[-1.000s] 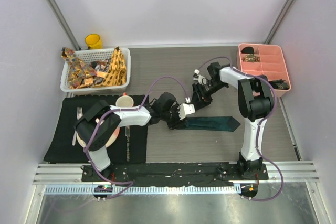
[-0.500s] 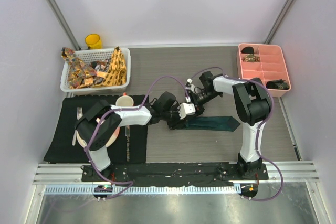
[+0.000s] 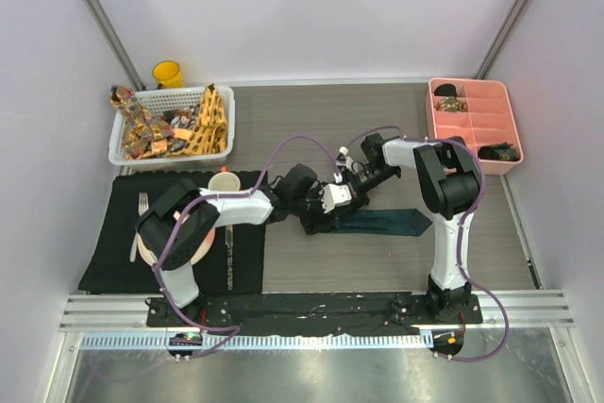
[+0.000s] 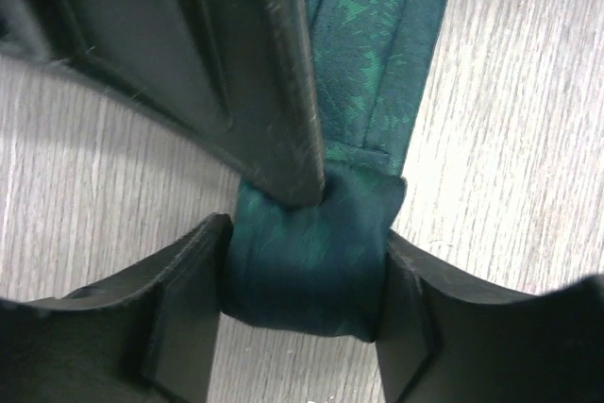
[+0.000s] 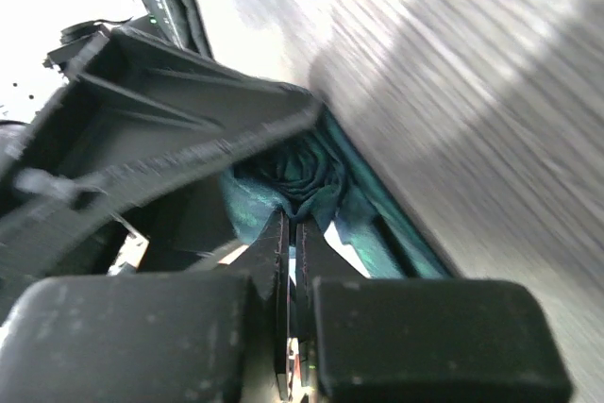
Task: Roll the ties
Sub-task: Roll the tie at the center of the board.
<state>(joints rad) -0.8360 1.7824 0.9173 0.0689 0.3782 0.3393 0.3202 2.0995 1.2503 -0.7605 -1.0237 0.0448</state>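
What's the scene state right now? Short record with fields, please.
tie in work: teal tie, partly rolled, flat pointed tail lying to the right
left gripper: one finger on each side of the roll, both touching it
right gripper: shut, tips at the roll's spiral end
white basket: far left, patterned packets inside
pink tray: far right, a few small dark bundles inside
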